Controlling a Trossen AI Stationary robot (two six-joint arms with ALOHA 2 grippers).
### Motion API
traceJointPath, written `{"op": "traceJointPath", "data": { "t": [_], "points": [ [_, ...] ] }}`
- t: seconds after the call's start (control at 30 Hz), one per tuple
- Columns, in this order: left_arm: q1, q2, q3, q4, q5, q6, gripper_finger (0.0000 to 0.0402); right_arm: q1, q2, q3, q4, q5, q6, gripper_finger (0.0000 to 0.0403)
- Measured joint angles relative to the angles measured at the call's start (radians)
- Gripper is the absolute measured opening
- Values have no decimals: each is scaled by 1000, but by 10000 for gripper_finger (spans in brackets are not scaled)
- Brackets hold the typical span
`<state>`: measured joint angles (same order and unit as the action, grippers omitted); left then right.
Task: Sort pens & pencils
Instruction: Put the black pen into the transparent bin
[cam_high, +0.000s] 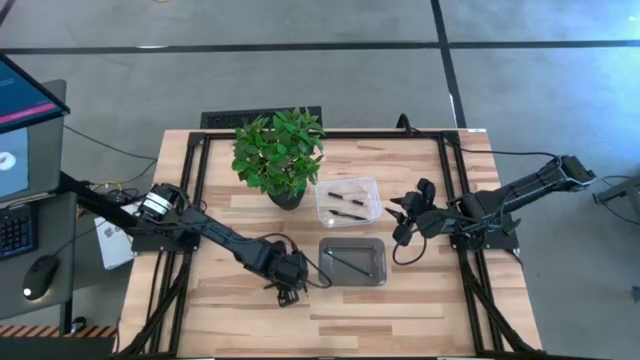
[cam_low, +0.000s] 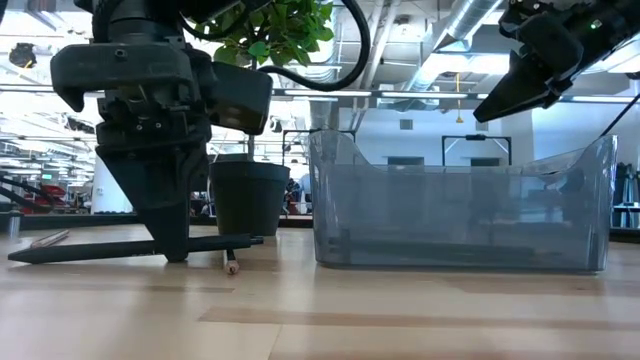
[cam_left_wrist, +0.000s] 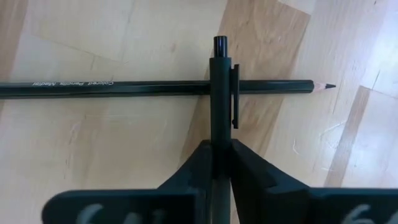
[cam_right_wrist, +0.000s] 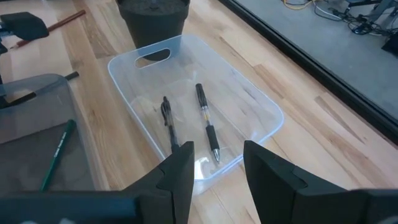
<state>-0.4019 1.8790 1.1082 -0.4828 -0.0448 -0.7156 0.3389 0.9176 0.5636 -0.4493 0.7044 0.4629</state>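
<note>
My left gripper stands near the table's near edge, left of the grey tray, shut on a black clip pen. The pen lies across a dark pencil on the wood. Another brownish pencil lies farther left. My right gripper is open and raised, hovering by the right side of the clear tray, touching nothing. Two black pens lie in the clear tray. A green pencil lies in the grey tray. My left gripper pinches the black pen by its barrel, below the clip, between the two fingers. It comes from above, pointing down, and the fingers stand across the pen. The pen lies almost level at table height, crossing over the dark pencil.
A potted plant stands at the far side, left of the clear tray; its pot is behind my left gripper. The grey tray's wall rises right of my left gripper. Bare wood lies along the near edge.
</note>
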Motion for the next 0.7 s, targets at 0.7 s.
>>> {"op": "traceJointPath", "data": {
  "t": [0.7],
  "points": [
    [-50,-244,-4,-104,-444,86,23,0,0,0,25,2,34,159]
  ]
}}
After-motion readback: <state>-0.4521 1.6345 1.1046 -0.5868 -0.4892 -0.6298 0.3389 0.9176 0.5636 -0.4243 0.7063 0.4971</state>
